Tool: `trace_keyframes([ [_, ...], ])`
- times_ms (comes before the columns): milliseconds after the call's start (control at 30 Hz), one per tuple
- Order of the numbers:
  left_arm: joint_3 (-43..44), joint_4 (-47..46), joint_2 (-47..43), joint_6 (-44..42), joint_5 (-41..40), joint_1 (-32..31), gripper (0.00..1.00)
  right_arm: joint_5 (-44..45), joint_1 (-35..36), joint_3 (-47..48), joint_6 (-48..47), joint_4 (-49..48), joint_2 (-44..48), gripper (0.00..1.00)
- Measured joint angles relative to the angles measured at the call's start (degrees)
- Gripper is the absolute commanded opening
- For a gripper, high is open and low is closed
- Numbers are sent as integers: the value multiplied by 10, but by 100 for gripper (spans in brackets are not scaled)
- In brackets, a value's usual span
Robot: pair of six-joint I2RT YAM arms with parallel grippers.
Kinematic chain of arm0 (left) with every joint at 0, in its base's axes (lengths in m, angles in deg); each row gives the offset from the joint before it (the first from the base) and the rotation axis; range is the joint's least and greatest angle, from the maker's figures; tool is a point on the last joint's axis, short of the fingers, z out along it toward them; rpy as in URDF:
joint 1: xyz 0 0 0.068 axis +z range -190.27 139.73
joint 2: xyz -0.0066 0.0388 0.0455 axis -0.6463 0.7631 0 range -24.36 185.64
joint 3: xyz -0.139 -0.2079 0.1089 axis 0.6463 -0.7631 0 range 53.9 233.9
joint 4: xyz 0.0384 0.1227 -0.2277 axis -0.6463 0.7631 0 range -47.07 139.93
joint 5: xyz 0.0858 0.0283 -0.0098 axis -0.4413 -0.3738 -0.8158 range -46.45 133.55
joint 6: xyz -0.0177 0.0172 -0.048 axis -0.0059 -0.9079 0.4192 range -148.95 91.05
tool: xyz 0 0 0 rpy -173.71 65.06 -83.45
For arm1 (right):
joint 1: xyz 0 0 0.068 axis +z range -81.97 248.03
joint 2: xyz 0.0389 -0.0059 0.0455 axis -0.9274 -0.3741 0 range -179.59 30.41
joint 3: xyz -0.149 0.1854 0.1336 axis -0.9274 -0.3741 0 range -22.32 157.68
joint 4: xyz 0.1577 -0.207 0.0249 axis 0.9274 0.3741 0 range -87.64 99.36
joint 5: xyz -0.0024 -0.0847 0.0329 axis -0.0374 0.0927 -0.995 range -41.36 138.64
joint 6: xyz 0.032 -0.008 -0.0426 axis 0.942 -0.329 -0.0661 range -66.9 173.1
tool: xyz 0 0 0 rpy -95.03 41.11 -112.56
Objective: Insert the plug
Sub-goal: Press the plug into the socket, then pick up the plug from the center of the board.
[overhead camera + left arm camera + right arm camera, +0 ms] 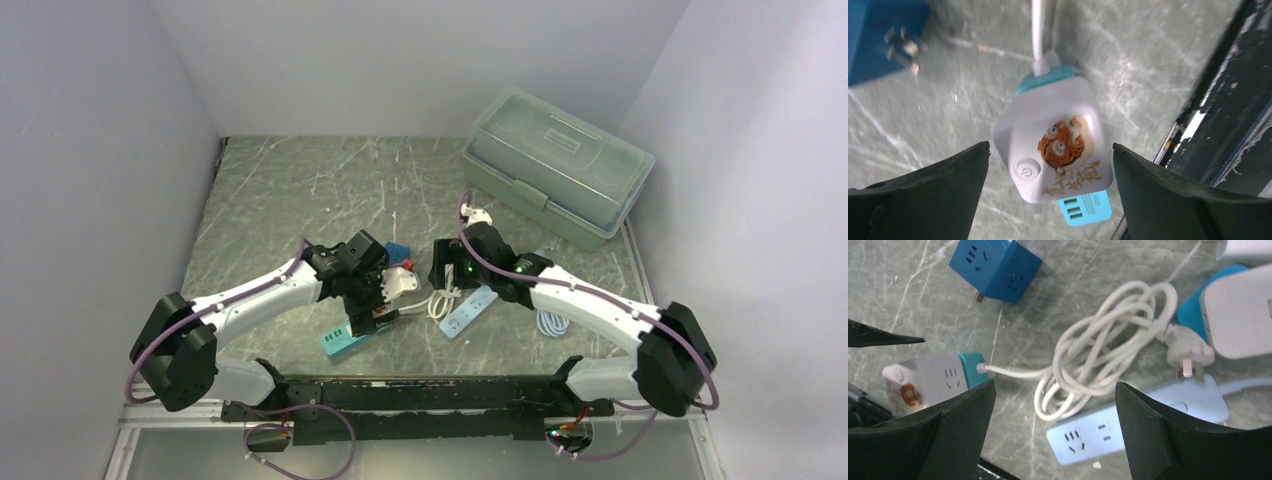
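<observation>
The white plug (1188, 352) lies on its side on the table at the end of a coiled white cord (1098, 355). The cord runs to a white socket block with a tiger picture and a teal base (1053, 145) (345, 338). My left gripper (1050, 146) (368, 300) hangs open above that block, with a finger on each side and neither touching it. My right gripper (1055, 384) (445, 262) is open over the coil and a light blue power strip (1133, 422) (470, 312), and it holds nothing.
A blue cube socket (995, 265) (398, 250) with prongs lies between the arms. Another white and teal block (1233, 315) sits beside the plug. A green lidded box (555, 165) stands at the back right. The black base rail (420, 395) runs along the near edge.
</observation>
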Motion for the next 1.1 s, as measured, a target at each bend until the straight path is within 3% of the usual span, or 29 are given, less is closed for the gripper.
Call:
trace_keyframes([
  [67,-3,19,2,0,-28,2,100,-6,-4,24,-2,-5,-37,99],
  [300,43,77,-23,24,-65,11,100,-12,-6,156,8,-15,-170,100],
  [700,74,56,-202,110,-129,50,100,65,63,421,55,100,-415,99],
  [1100,75,53,-244,149,-131,80,100,175,87,501,88,196,-490,83],
])
